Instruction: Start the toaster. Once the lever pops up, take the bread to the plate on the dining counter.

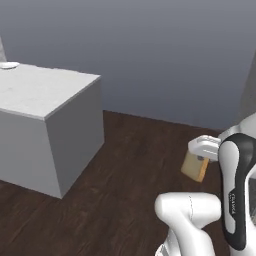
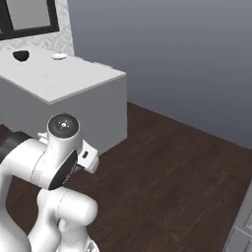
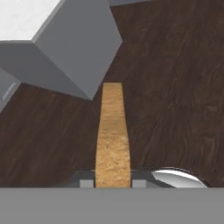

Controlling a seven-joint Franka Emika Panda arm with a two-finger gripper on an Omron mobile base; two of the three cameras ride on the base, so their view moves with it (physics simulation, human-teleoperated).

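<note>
The bread (image 3: pixel 113 131) sits edge-on, clamped in the end effector (image 3: pixel 113 183) above the dark wood floor (image 3: pixel 175 87), and could slip out if the base jolts on its way to the white worktop (image 1: pixel 35 92) at ten o'clock, where the plate (image 1: pixel 8 65) lies bare.

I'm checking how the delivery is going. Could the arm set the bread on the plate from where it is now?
Probably not. The gripper holds the bread over bare floor, and the plate lies at the counter's far side.
</note>
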